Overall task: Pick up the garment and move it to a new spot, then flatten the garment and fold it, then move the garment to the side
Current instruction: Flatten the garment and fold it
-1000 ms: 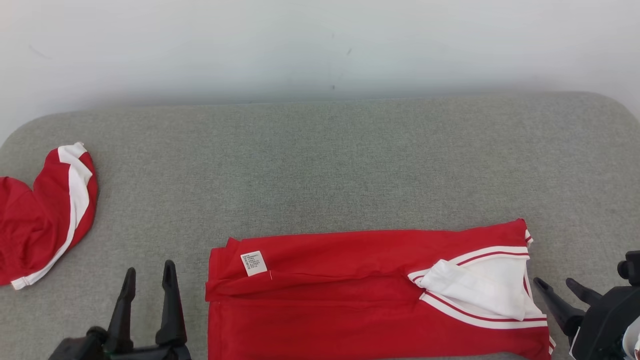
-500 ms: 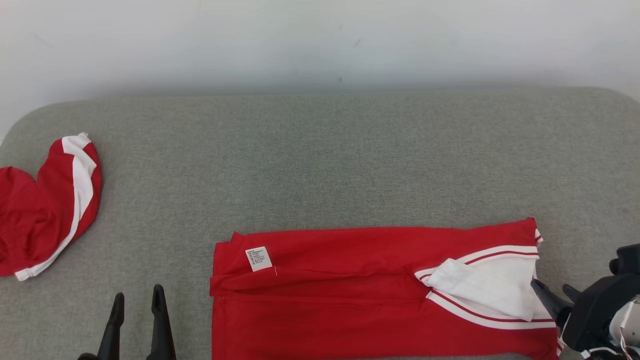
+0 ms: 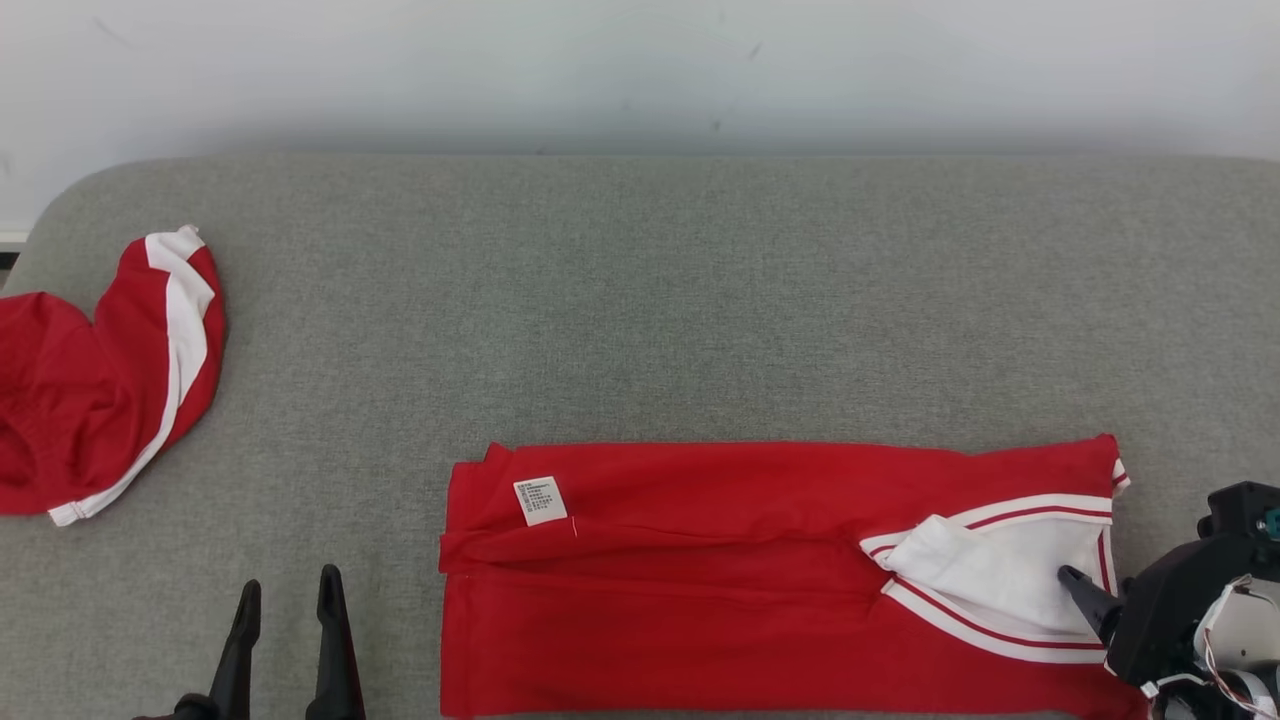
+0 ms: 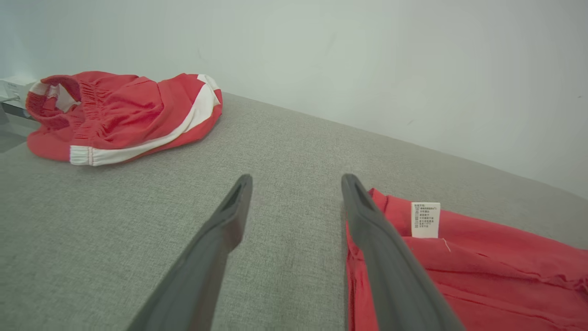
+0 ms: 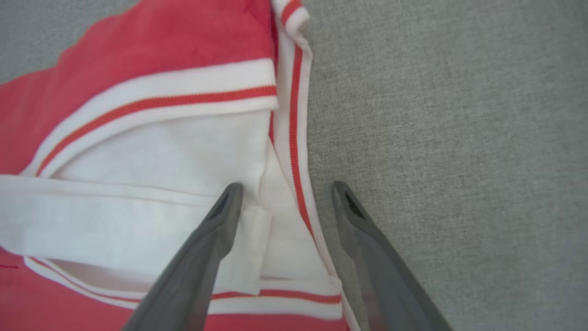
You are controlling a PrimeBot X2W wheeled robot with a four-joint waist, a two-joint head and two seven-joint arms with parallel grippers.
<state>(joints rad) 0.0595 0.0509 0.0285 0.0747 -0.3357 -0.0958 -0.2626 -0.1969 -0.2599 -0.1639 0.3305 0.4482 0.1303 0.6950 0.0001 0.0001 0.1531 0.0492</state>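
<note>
**Left gripper** (image 4: 296,177): two long, matte dark-grey jaws, broad at the root and tapering to narrow, rounded tips. Each tip carries a shallow elongated recess on its inner face. From the head camera the same jaws read as slim black blades rising from a black base.

**Right gripper** (image 5: 285,185): jaws of identical form and colour, with the same recessed tips.

**Wrist housing** (image 3: 1165,620): black and angular with faceted edges, set behind the right jaws. A small black block (image 3: 1240,505) sits above it.

**Pale shell** (image 3: 1240,640): whitish-grey, behind the housing. Thin light-coloured cables (image 3: 1203,635) loop across it.
</note>
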